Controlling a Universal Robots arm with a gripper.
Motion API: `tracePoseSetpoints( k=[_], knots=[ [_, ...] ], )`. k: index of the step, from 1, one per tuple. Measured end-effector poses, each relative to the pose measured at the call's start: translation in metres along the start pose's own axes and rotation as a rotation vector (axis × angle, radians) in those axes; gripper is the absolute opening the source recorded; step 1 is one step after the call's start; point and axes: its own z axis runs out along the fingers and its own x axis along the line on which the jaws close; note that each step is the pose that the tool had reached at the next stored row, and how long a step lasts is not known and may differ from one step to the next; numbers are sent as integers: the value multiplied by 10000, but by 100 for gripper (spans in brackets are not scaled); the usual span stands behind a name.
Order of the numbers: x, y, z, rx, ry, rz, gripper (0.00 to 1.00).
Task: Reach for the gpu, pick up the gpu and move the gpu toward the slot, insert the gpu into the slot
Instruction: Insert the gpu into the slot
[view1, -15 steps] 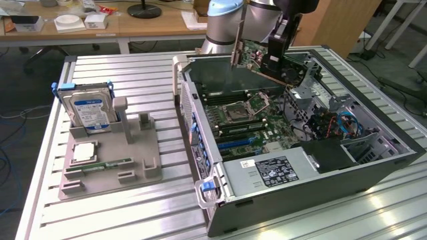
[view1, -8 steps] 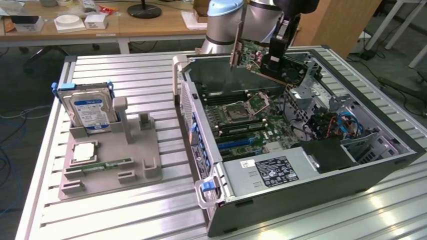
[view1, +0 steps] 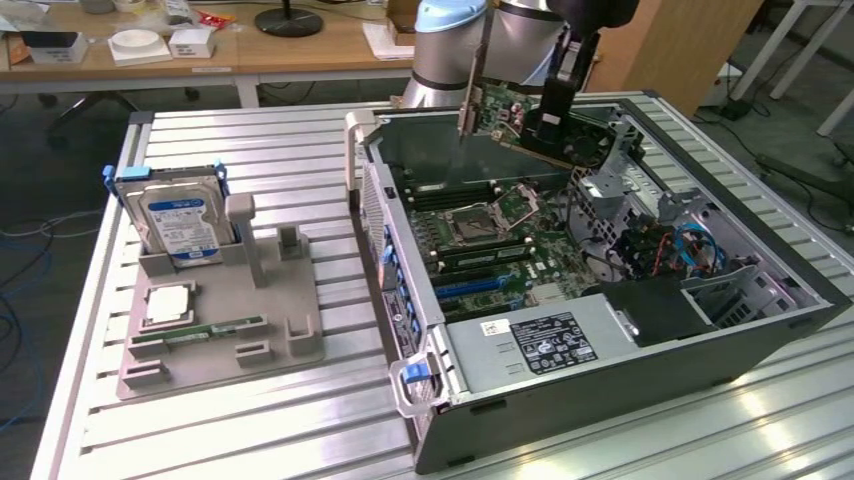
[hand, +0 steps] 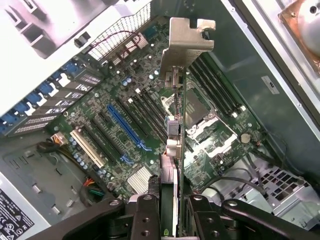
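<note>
Tool (view1: 545, 122) gripping the gpu (view1: 510, 112) in the air above the open computer case (view1: 601, 375).

Two black fingers (hand: 145, 216) of the tool (hand: 171, 217) are clamping the gpu (hand: 184, 47) from both sides, so it is hanging tilted over the motherboard (view1: 487, 245) and touching nothing below. Its silver bracket is pointing toward the exterior view's left and its black fan toward the exterior view's right. Seen from the wrist, the card is showing edge-on, hovering over the row of long slots, with the blue slot (hand: 125, 126) lying just beside its line and the processor socket (hand: 197, 107) on its other side. On the exterior view's left, a gray holder (view1: 220, 355) is standing on the slatted counter (view1: 267, 440), carrying a hard drive (view1: 180, 215) and a memory stick (view1: 214, 328), well apart from the case.
</note>
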Motion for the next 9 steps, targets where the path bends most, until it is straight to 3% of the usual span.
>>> tracePoseSetpoints(
  k=[9],
  knots=[
    [7, -6, 2, -24, -13, -660, 27]
  ],
)
